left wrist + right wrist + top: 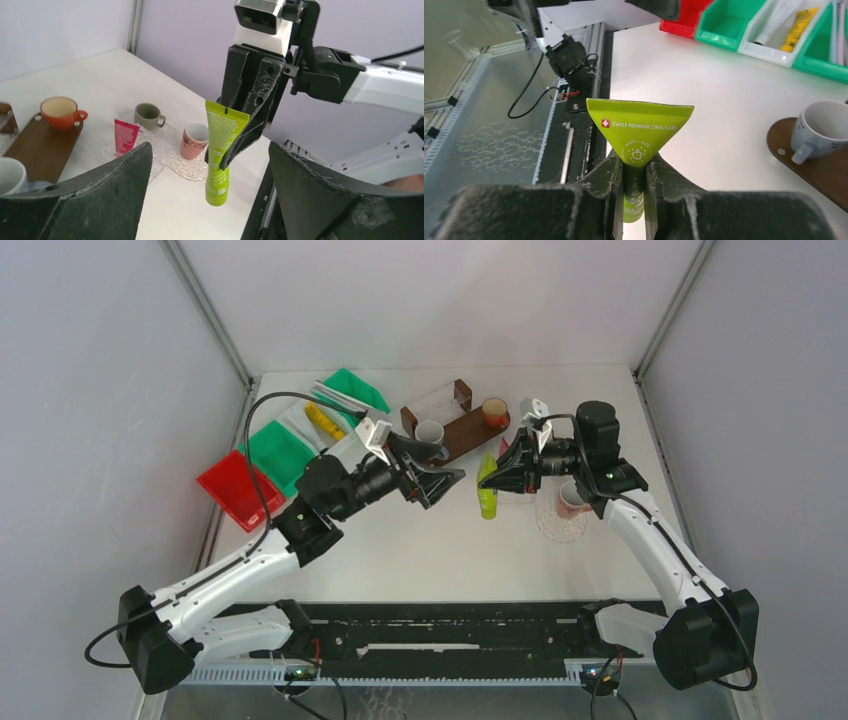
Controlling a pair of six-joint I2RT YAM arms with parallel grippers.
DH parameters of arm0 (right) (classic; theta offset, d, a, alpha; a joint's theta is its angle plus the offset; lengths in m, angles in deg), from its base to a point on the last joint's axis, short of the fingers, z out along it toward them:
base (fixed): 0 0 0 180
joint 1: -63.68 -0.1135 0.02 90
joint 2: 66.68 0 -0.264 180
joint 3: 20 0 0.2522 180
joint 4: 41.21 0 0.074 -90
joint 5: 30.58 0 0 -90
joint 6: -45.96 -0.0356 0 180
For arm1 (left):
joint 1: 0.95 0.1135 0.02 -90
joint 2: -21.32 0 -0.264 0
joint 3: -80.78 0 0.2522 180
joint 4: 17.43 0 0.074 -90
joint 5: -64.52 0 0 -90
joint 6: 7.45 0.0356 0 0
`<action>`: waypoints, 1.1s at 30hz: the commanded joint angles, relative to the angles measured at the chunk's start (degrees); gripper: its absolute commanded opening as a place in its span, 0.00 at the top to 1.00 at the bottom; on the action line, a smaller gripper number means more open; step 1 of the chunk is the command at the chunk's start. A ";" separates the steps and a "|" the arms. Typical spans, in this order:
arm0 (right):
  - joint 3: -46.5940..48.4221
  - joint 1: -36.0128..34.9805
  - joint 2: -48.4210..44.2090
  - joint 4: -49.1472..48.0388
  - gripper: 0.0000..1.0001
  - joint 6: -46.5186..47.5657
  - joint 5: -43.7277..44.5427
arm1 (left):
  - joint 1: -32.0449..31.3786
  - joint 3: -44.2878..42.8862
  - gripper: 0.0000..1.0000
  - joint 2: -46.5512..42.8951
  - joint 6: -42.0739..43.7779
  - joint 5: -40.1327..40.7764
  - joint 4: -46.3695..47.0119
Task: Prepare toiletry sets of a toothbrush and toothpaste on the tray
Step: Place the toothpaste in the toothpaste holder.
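Note:
My right gripper [508,476] is shut on a green-yellow toothpaste tube [487,492] and holds it upright above the table. In the right wrist view the tube [639,129] is clamped between the fingers [604,190]. My left gripper [437,481] is wide open and empty, just left of the tube; its view shows the tube [221,150] hanging ahead. A clear glass tray [186,169] holds a pink mug [195,141], a brown-grey mug [149,115] and a red tube [125,137]. The pink mug [572,498] sits under the right arm.
A brown wooden tray [462,432] at the back holds a white-grey mug [430,432] and an orange mug [495,412]. Red [238,488], green [278,452] and white [325,422] bins stand at the back left; the white one holds a yellow tube.

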 commanded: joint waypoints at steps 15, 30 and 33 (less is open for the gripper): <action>0.47 -0.98 0.08 1.67 0.82 4.46 8.85 | -13.82 -25.85 0.32 14.18 -7.33 39.46 -28.03; 0.45 -1.19 0.30 1.93 0.82 4.72 11.14 | -15.34 -32.67 0.45 21.09 -8.44 36.32 -31.84; 0.39 -1.25 0.19 1.93 0.81 4.72 11.54 | -15.61 -33.91 0.47 22.31 -8.64 36.78 -33.40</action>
